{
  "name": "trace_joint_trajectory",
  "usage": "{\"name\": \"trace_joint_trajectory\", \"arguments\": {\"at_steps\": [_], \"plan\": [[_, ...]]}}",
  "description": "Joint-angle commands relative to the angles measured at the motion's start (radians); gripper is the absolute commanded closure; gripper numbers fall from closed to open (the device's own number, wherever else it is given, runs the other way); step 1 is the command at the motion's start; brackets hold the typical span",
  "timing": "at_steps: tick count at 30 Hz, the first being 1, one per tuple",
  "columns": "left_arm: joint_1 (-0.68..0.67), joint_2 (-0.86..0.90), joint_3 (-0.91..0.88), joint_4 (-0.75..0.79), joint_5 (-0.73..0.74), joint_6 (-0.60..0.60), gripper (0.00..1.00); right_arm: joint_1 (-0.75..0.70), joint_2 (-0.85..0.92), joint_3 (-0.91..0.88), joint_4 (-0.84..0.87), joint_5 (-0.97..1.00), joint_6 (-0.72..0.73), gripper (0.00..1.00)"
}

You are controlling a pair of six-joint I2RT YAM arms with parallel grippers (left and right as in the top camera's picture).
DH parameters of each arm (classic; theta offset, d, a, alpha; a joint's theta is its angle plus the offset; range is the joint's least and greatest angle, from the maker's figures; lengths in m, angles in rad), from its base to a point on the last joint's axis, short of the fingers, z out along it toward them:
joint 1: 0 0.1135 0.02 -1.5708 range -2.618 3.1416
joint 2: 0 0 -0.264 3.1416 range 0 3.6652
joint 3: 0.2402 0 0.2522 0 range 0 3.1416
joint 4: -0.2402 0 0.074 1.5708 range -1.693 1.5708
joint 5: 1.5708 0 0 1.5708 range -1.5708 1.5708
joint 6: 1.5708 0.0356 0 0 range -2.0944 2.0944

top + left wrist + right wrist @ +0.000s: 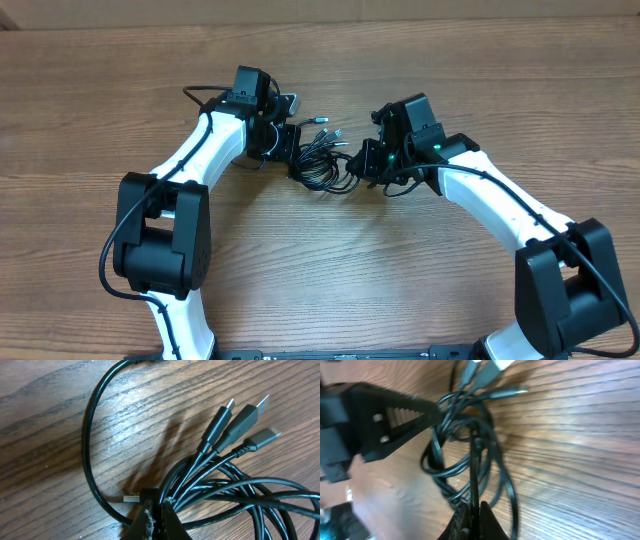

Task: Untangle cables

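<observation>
**At mid-table, two sets of jaws grip one knot of cables**

Down at the left jaws, the fingertips (149,519) are pressed together on the cables (225,480). Several thin black strands fan out from the pinch. A small silver plug (131,497) lies on the wood just beside those tips. Farther out, three plugs (240,422) stick out side by side above the table, silver ends pointing away, and one shows blue inside.

Across from them, the right jaws are closed too. Their dark tips (462,525) nip a single strand (474,475) that runs straight up out of the grip into the loops. The loops (445,460) bunch around that strand. At their far side, the left arm's ridged finger (400,415) meets the bundle.

From above, the tangle (322,160) is held up above the wood-grain table (350,270), toward its far side. It sits between the two black heads, which flank it closely. The plug ends (325,128) poke out on the far side. The white left arm (200,145) and right arm (500,195) bend in from the near corners toward the knot.
</observation>
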Motion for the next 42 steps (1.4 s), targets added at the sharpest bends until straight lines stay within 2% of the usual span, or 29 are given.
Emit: {"name": "trace_joint_trajectory", "arguments": {"at_steps": [1,8,11,14,17,26,28,32,35,38,42], "plan": [[0.019,-0.019,0.015,0.007,0.053,0.051,0.96,-0.013,-0.043,0.027,0.018,-0.133,-0.049,0.96],[0.088,-0.033,0.015,-0.013,0.081,0.049,0.96,-0.027,-0.079,0.028,0.032,-0.19,-0.1,0.96],[0.123,-0.038,0.015,-0.017,0.148,0.067,0.96,-0.041,-0.12,0.028,0.05,-0.198,-0.1,0.96],[0.138,-0.038,0.015,-0.017,0.262,0.135,0.96,-0.045,-0.163,0.028,0.086,-0.23,-0.1,0.96],[0.137,-0.038,0.015,-0.016,0.279,0.147,0.96,-0.045,-0.199,0.028,0.116,-0.237,-0.1,0.96],[0.136,-0.038,0.015,-0.016,0.276,0.146,0.96,-0.045,-0.217,0.026,0.055,-0.018,-0.047,0.96],[0.136,-0.038,0.015,-0.016,0.276,0.146,0.96,-0.045,-0.217,0.026,0.086,-0.072,-0.048,0.96],[0.136,-0.038,0.015,-0.016,0.277,0.146,0.96,-0.045,-0.217,0.026,0.282,-0.372,-0.1,0.96],[0.136,-0.038,0.015,-0.016,0.277,0.146,0.96,-0.045,-0.217,0.026,0.369,-0.404,-0.099,0.96],[0.136,-0.038,0.015,-0.017,0.277,0.146,0.96,-0.045,-0.217,0.026,0.349,-0.401,-0.092,0.96],[0.136,-0.038,0.015,-0.016,0.277,0.146,0.96,-0.044,-0.217,0.026,0.208,-0.298,-0.089,0.96]]}}
